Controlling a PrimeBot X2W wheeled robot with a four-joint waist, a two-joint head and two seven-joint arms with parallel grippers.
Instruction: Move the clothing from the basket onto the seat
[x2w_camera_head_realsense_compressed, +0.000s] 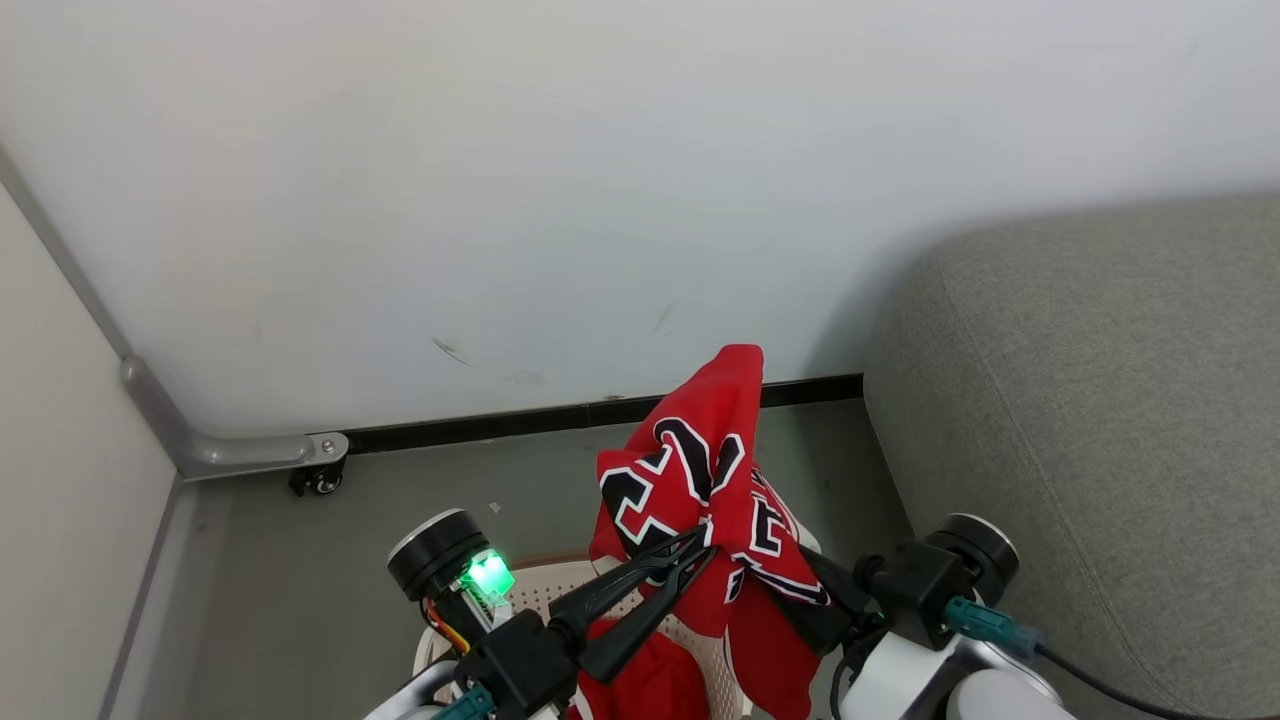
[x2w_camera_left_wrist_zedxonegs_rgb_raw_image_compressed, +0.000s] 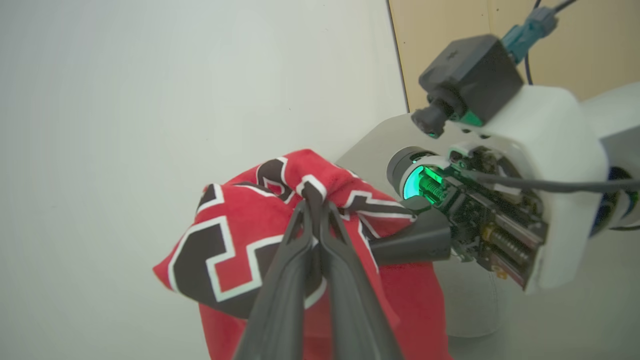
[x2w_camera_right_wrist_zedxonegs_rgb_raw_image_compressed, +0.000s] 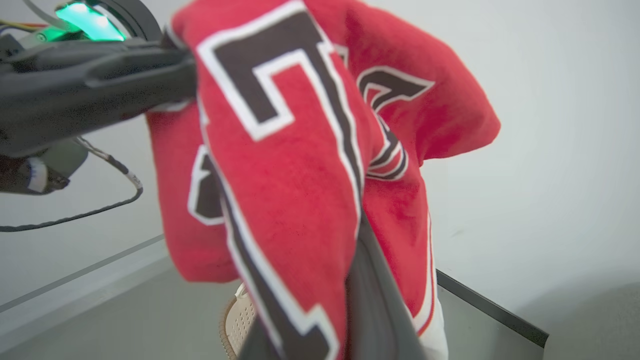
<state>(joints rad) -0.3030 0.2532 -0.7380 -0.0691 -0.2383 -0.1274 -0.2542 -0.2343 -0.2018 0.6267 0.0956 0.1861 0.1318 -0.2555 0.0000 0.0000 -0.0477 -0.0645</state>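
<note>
- left fingers clamped on jersey, lifted above basket
- right fingers closed on the same jersey, just beside left fingers
- seat right of fingers, well apart
- risk: 2 grips pulling against each other, cloth slips; hanging hem could snag basket

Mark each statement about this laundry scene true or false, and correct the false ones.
1. The jersey is held up above the basket. True.
2. The left tool is open. False: it is shut on the jersey.
3. A red piece lies in the basket. True.
4. The jersey lies on the seat. False: it hangs in the air, left of the seat.
5. The right tool is shut on the jersey. True.
</note>
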